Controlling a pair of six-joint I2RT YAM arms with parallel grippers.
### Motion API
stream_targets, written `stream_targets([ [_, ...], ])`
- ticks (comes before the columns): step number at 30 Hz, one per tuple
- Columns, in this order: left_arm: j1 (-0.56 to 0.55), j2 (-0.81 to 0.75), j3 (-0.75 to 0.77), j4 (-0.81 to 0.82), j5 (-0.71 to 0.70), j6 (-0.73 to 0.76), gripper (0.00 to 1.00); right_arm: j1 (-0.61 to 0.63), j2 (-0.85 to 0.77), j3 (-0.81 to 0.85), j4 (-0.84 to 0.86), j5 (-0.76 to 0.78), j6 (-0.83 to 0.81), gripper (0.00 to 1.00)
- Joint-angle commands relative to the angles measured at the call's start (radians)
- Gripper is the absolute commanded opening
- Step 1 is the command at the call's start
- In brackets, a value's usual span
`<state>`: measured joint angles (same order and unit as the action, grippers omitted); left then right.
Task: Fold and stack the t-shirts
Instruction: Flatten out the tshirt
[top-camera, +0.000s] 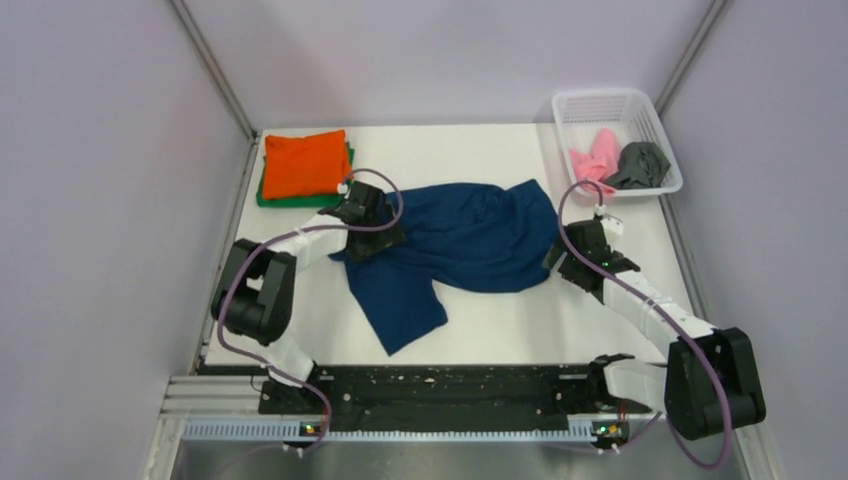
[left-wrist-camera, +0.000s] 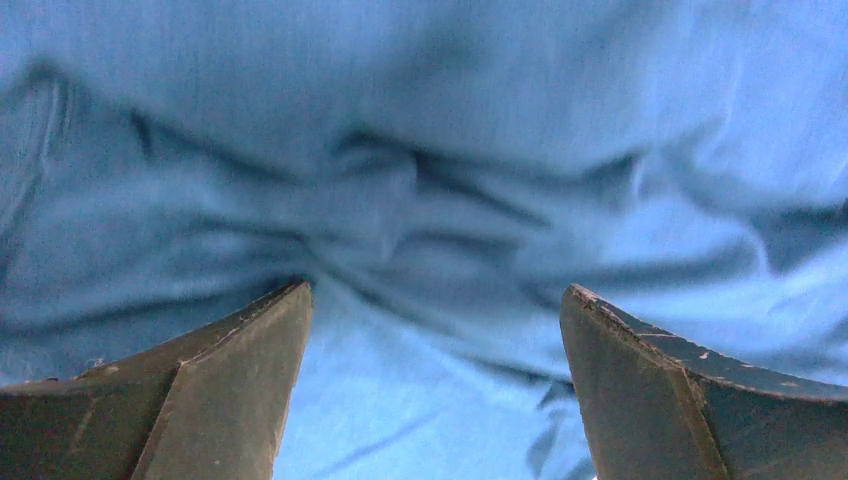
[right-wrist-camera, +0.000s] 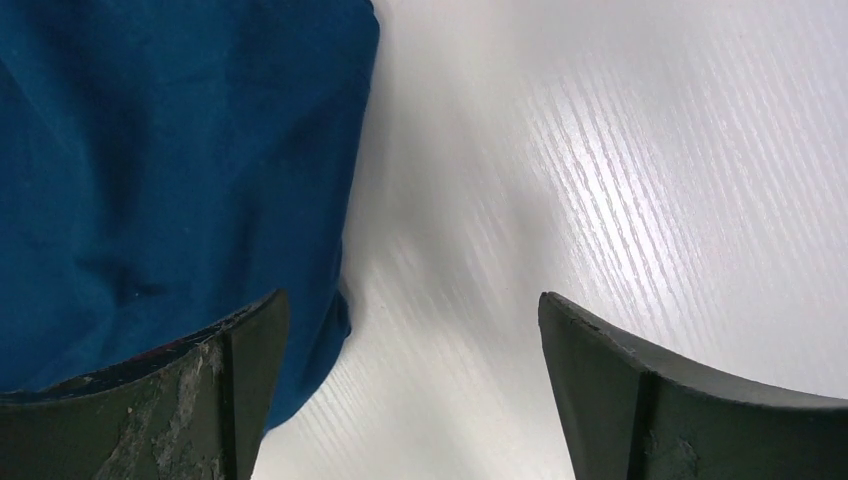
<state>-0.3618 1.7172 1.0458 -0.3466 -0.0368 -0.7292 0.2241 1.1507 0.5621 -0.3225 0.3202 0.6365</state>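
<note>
A navy blue t-shirt (top-camera: 470, 245) lies rumpled and spread out in the middle of the white table (top-camera: 480, 330); no print shows. My left gripper (top-camera: 372, 228) is open right over the shirt's left part, its jaws wide apart above wrinkled cloth (left-wrist-camera: 430, 200), holding nothing. My right gripper (top-camera: 572, 252) is open at the shirt's right edge (right-wrist-camera: 180, 160), one finger over the cloth, the other over bare table. A folded orange t-shirt (top-camera: 305, 162) lies on a folded green one (top-camera: 262, 199) at the back left.
A white mesh basket (top-camera: 655, 135) at the back right holds a pink shirt (top-camera: 597, 158) and a dark grey shirt (top-camera: 640, 165). Grey walls enclose the table on the left, right and back. The black arm rail (top-camera: 430, 395) runs along the near edge.
</note>
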Motion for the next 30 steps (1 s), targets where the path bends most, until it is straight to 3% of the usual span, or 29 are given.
stream_targets([
  [1,-0.091,-0.249,-0.101,-0.103,-0.040,0.030,0.99,-0.011,0.015,-0.003,0.032,-0.006,0.033,0.91],
  [5,-0.207,-0.498,-0.255,-0.202,-0.156,-0.071,0.99,-0.011,0.007,-0.021,0.058,-0.047,0.041,0.86],
  [10,-0.320,-0.684,-0.473,-0.268,-0.099,-0.204,0.96,-0.011,0.020,-0.022,0.090,-0.078,0.035,0.80],
  [16,-0.498,-0.651,-0.531,-0.267,-0.118,-0.346,0.93,-0.012,0.089,-0.009,0.168,-0.187,0.031,0.61],
  [21,-0.572,-0.511,-0.506,-0.241,-0.136,-0.395,0.88,-0.011,0.179,-0.009,0.205,-0.228,0.032,0.57],
  [23,-0.582,-0.434,-0.503,-0.176,-0.122,-0.395,0.82,-0.010,0.220,-0.010,0.234,-0.250,0.032,0.48],
  [27,-0.594,-0.304,-0.450,-0.092,-0.133,-0.380,0.66,-0.011,0.274,-0.008,0.272,-0.266,0.039,0.41],
  [29,-0.592,-0.240,-0.411,-0.082,-0.189,-0.371,0.46,-0.010,0.293,-0.008,0.281,-0.247,0.039,0.30],
  [30,-0.592,-0.207,-0.377,-0.107,-0.233,-0.373,0.24,-0.011,0.298,-0.008,0.287,-0.242,0.038,0.21],
])
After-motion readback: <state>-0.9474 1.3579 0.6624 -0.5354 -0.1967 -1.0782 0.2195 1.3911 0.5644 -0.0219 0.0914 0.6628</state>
